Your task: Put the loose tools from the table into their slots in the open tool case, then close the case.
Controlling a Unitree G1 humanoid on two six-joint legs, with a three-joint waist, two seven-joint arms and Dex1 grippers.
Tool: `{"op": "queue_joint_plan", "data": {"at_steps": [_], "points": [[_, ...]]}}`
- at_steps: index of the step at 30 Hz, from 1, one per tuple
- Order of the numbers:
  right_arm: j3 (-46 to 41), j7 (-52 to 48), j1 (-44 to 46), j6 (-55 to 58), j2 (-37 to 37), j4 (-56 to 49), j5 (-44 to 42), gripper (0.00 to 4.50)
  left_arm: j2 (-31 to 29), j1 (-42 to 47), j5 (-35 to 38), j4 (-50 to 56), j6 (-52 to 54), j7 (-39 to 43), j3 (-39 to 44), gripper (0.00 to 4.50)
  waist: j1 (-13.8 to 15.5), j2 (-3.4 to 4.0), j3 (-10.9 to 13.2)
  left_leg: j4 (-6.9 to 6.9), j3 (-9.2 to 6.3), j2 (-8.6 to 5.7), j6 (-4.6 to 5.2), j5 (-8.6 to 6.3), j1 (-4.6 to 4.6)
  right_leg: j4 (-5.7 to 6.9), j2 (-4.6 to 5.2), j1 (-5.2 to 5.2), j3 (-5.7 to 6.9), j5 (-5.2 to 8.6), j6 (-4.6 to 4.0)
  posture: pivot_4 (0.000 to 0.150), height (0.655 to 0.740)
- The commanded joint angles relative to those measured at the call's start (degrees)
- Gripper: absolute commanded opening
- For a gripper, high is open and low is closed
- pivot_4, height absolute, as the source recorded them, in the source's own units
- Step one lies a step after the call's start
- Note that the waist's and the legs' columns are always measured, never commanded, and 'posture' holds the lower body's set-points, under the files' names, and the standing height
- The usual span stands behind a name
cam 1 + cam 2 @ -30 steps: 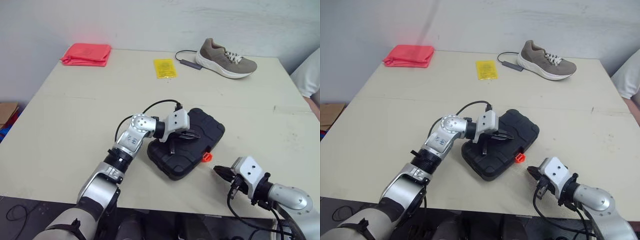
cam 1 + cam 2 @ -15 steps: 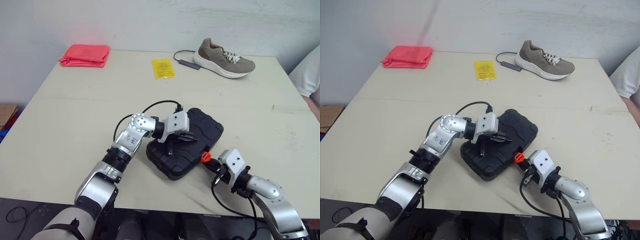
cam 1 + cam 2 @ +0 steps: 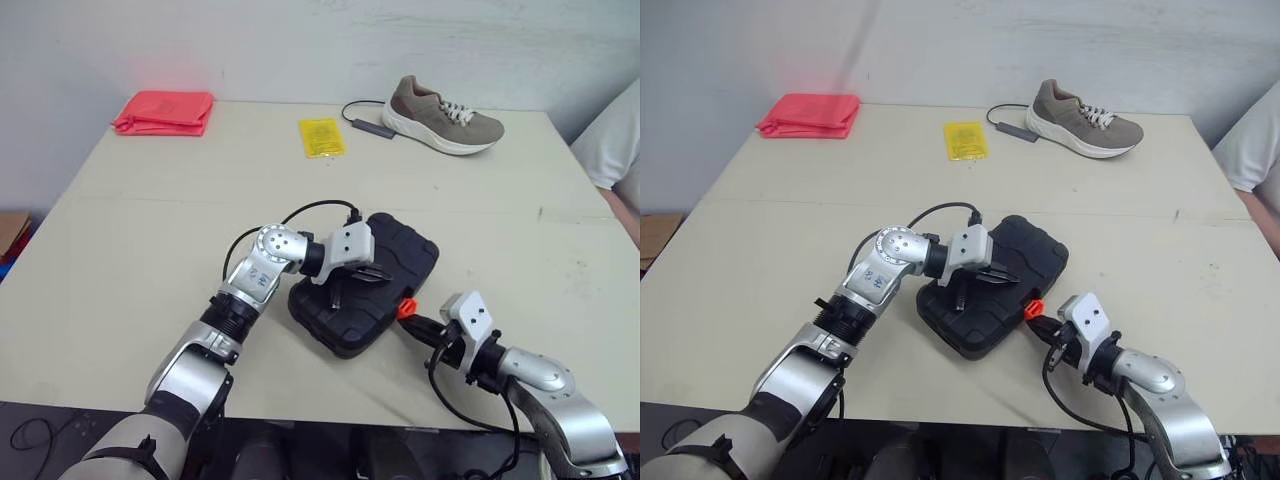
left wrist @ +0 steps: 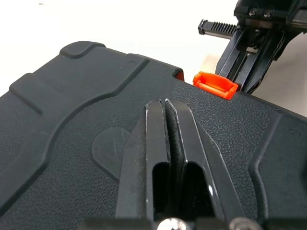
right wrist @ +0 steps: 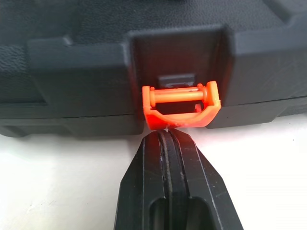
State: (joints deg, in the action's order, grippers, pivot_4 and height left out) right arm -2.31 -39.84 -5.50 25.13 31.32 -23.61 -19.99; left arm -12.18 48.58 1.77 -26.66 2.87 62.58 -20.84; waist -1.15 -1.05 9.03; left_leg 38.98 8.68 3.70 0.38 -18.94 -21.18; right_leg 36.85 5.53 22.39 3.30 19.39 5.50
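Observation:
The black tool case (image 3: 372,262) lies closed near the table's front edge. Its orange latch (image 3: 406,308) sticks out from the front wall, flipped away from the lid. My left gripper (image 3: 372,276) is shut and rests its tips on the textured lid (image 4: 96,143), just behind the latch (image 4: 215,84). My right gripper (image 3: 413,323) is shut too, and in the right wrist view its tips (image 5: 167,132) touch the underside of the orange latch (image 5: 181,106). No loose tools show on the table.
A brown shoe (image 3: 440,112) and a grey cable with an adapter (image 3: 364,121) lie at the back right. A yellow packet (image 3: 320,137) lies at the back middle and a folded red cloth (image 3: 163,108) at the back left. A person's white sleeve (image 3: 612,140) shows at the right edge.
My right gripper has moved left from the front right of the table up to the orange latch. The left gripper has stayed on the lid. The camera has shifted slightly.

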Motion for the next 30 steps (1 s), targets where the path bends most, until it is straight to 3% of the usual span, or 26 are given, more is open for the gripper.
{"op": "queue_joint_plan", "data": {"at_steps": [1, 17, 24, 27, 30], "points": [[-2.67, -1.11, 2.62, -2.03, 0.29, -6.76, -3.92, 0.00, -0.35, -3.79, -3.36, -3.31, 1.97, 1.06, -3.96, 0.08, -0.14, 0.00, 0.00, 0.00, 0.00, 0.00, 0.00, 0.00, 0.00, 0.00, 0.00, 0.00, 0.00, 0.00, 0.00, 0.150, 0.7400], [-3.71, -4.10, 5.66, -1.90, 3.26, -2.54, -2.95, 0.00, -1.00, -4.94, -3.25, -2.84, 1.01, 0.21, -3.13, 0.08, -0.42, 0.08, -0.13, -0.02, -0.02, 0.01, 0.00, 0.00, 0.05, -0.02, 0.00, -0.04, -0.29, 0.00, 0.00, 0.150, 0.7400], [-11.59, -7.98, 0.38, -0.53, 9.05, -6.61, -6.80, 0.00, -0.92, -4.57, 5.89, -0.95, -6.96, 1.84, 6.32, 0.08, -0.12, 0.06, -0.10, -0.10, -0.04, 0.00, 0.01, -0.01, -0.01, -0.12, 0.06, -0.03, -0.31, 0.00, 0.00, 0.150, 0.7400], [-17.76, -11.01, -3.18, -1.02, 12.88, -8.03, -8.11, 0.97, -4.67, -5.13, 10.06, 3.26, -8.49, 4.66, 10.87, 0.91, -0.31, 0.07, 0.06, -0.10, -0.04, 0.00, 0.00, 0.00, -0.07, -0.12, 0.08, 0.02, -0.31, 0.00, 0.00, 0.150, 0.7400], [-25.28, -15.24, -7.39, -5.49, 16.27, -6.14, -6.75, 2.41, -11.00, -6.89, 13.09, 6.53, -6.94, 4.78, 16.49, 2.21, -0.36, 0.04, 0.33, -0.18, -0.04, 0.00, -0.01, 0.01, -0.09, -0.12, 0.05, 0.06, -0.30, 0.00, 0.00, 0.150, 0.7400]]}}
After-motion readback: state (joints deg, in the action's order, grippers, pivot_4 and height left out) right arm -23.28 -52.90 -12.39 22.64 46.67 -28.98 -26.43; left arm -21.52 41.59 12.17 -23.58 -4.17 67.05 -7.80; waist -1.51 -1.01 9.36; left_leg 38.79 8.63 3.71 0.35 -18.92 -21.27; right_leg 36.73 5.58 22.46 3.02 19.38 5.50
